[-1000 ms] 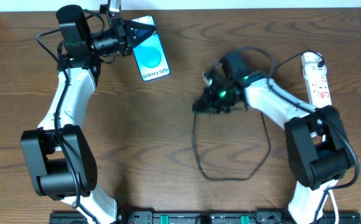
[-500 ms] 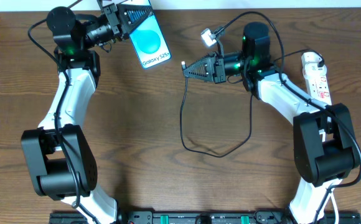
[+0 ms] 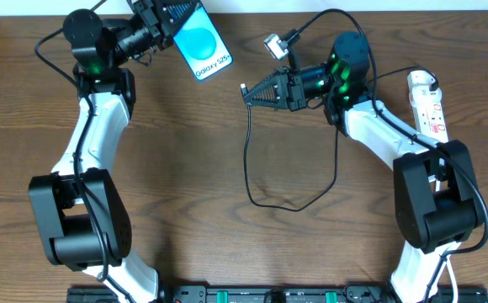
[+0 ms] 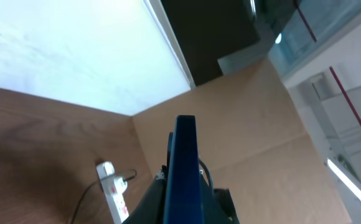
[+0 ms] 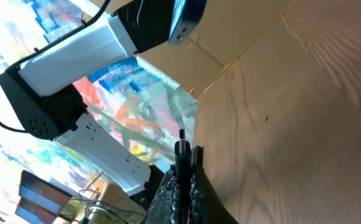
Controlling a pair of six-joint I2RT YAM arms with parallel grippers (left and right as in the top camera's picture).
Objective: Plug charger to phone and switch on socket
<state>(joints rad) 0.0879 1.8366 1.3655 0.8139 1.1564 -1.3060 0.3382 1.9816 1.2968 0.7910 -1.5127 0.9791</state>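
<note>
Brown wooden counter: left fingers clamp the phone upper left, right fingers pinch the charger tip nearby, cable looping centre; socket far right.

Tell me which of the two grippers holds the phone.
The left gripper, at the top left of the overhead view, is shut on the phone. The right gripper pinches the plug end of the black charger cable instead.
</note>
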